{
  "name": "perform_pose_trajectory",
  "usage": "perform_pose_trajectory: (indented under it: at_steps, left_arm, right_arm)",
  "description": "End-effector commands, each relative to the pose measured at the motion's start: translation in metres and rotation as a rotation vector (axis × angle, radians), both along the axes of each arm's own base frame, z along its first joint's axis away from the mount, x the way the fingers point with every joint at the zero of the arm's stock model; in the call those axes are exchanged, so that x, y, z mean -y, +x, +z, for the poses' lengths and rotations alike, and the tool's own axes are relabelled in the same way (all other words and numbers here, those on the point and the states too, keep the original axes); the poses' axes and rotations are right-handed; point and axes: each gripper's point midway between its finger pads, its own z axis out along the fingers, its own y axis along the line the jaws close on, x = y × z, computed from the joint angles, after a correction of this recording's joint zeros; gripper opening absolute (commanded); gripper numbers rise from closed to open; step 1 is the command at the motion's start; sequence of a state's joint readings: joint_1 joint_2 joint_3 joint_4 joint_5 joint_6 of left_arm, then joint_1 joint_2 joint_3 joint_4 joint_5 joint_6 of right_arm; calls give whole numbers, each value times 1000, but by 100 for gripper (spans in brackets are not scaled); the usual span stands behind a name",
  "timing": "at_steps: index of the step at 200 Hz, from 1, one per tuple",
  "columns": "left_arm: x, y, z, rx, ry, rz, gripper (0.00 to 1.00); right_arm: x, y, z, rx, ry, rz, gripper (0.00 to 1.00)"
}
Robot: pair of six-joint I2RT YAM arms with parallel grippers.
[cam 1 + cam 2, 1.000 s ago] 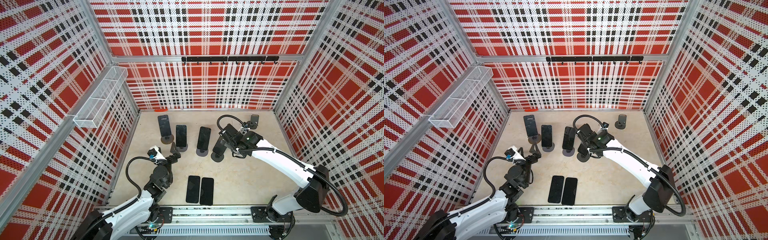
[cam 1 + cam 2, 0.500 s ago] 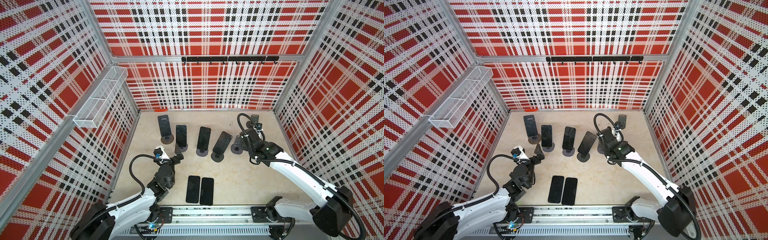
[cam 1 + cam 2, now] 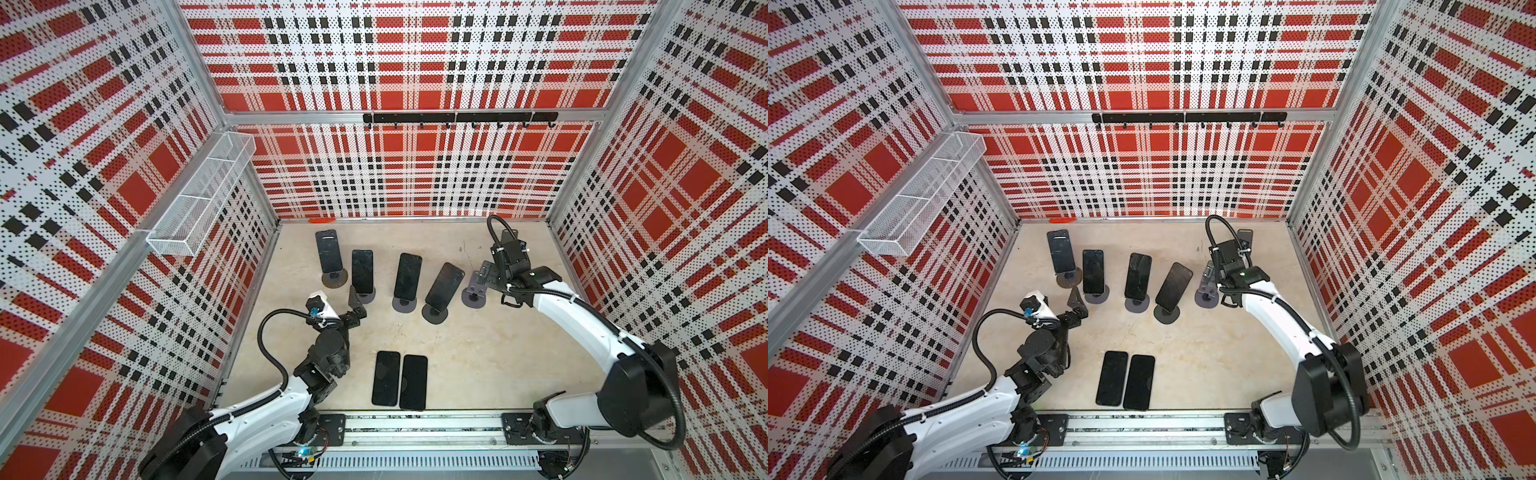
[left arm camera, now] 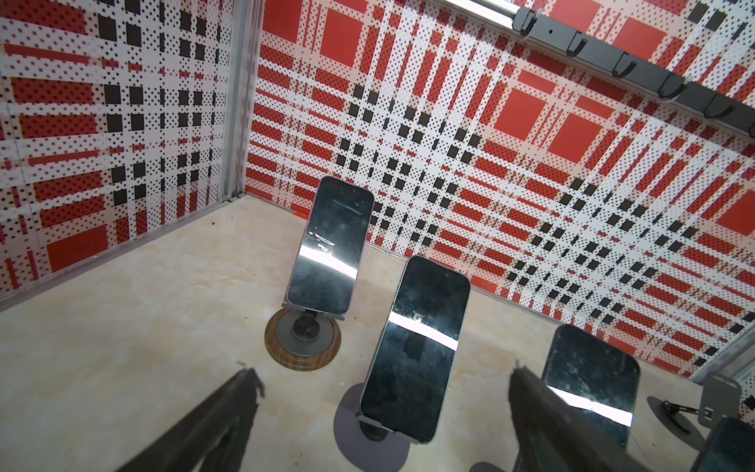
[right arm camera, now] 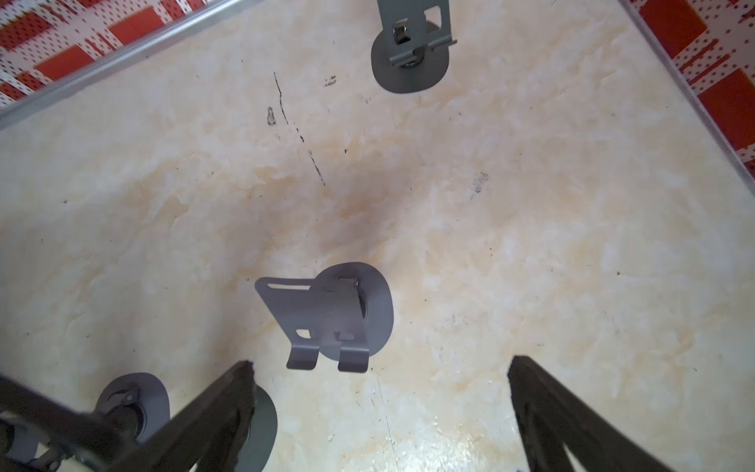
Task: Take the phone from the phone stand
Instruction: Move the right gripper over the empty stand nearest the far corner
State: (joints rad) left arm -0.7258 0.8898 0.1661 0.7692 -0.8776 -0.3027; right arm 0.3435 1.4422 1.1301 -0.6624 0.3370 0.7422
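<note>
**Left pincer squares up to a black slab phone on its grey round-footed stand**

Spread wide and grasping nothing, the left pincer sits high over the beige marbled surface. Its fingers frame the second phone in a row of four, which its aim suggests is the likeliest candidate for removal. Each phone in the row leans back on a tilted plate with its bottom edge caught in small hooked lips, which is why it stands. It will probably need lifting up and out of those lips before it comes free. The leftmost phone rides a stand with a wood-rimmed base.

The right pincer, equally agape and empty, hovers above a bare grey metal stand, with a second bare stand beyond it. Near the front rail two black phones lie flat, side by side and nearly touching — a match in number for the bare stands.

High on the side wall a white wire-mesh basket, split into compartments, shows nothing inside. The black hook rail carries nothing either.
</note>
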Motion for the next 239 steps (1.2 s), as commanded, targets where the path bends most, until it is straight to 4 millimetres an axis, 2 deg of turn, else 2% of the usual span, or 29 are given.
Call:
perform_pose_trajectory:
  at_steps: [1,31,71,106,115,130,176,205,239]
  left_arm:
    - [-5,-4,6,17,-4,20,98]
    - [-6,-7,10,33,-10,12,98]
    - [-5,-8,11,40,-21,-1,98]
    - [-5,-9,12,45,-33,-3,98]
    - [-4,-9,13,48,-31,-9,98]
    - [-6,-10,12,44,-24,3,98]
    - [-6,-10,12,45,-24,1,98]
    - [-6,-11,13,51,-36,-6,98]
    - [-8,-12,11,49,-39,8,98]
  right_arm:
    - [2,5,-9,-53,13,-44,100]
    - [-14,17,-27,-74,87,-32,100]
    - [-35,32,-30,-74,167,13,99]
    - [-32,34,-38,-96,133,-5,98]
    - [-22,33,-41,-108,73,-29,97]
    - [-17,31,-43,-126,38,-38,98]
    - [-23,38,-56,-144,41,-1,96]
    - [-27,44,-60,-132,48,19,89]
    - [-25,45,-63,-136,30,23,76]
